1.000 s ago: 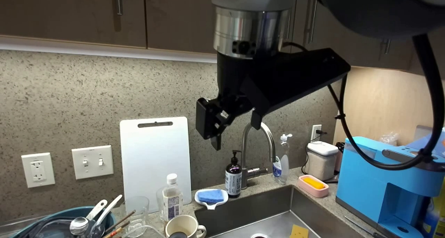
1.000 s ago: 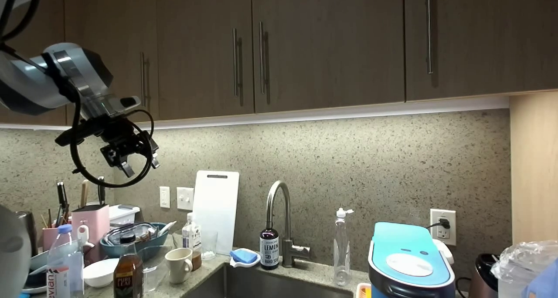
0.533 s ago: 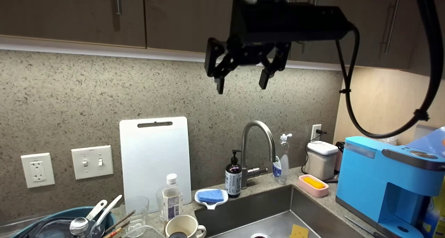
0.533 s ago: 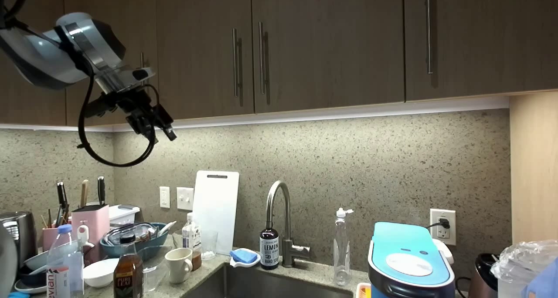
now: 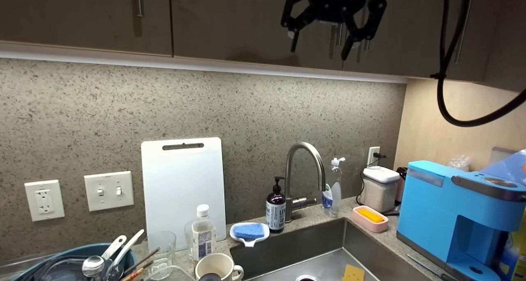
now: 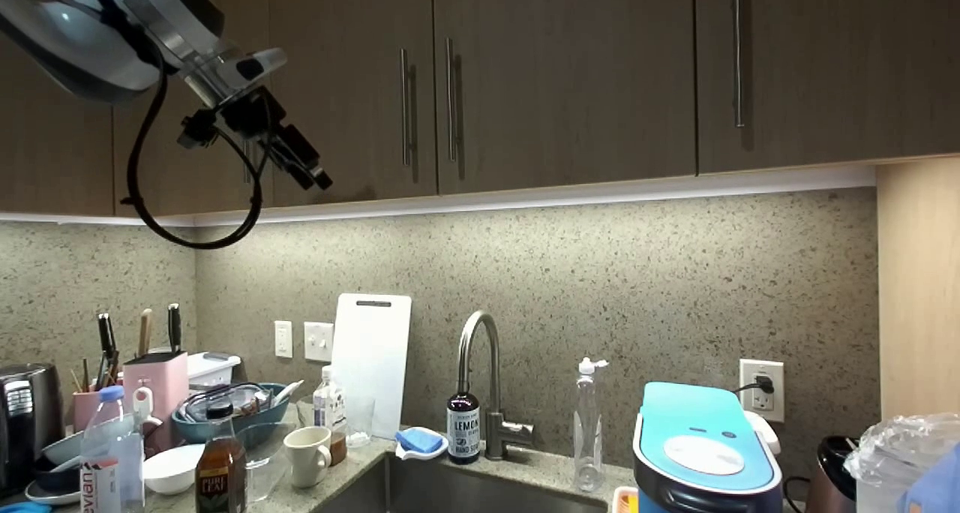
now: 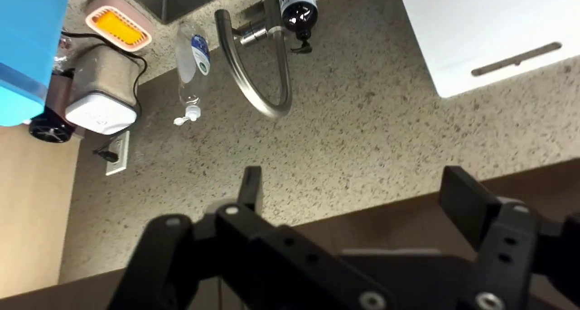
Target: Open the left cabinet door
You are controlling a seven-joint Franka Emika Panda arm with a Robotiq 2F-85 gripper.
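The left cabinet door (image 6: 337, 85) is a flat dark-brown upper door, shut, with a slim metal bar handle (image 6: 406, 108) along its right edge. It also shows in an exterior view (image 5: 222, 26), where its handle (image 5: 339, 34) is partly hidden behind the gripper. Part of the door shows between the fingers in the wrist view (image 7: 384, 232). My gripper (image 5: 319, 51) is wide open and empty. In an exterior view the gripper (image 6: 319, 179) points down and right, in front of the door's lower part, left of and below the handle. The wrist view shows the open gripper (image 7: 352, 183) too.
The matching door (image 6: 562, 78) with its handle (image 6: 451, 100) on the left edge adjoins on the right. Below are the faucet (image 6: 491, 363), soap bottle (image 6: 463, 427), white cutting board (image 6: 371, 363) and blue machine (image 6: 705, 438). A loose cable (image 6: 135, 190) loops from the arm.
My gripper has risen from in front of the backsplash to the cabinet's lower part and moved right. It has turned, so both fingers now show spread in an exterior view. The door has not moved.
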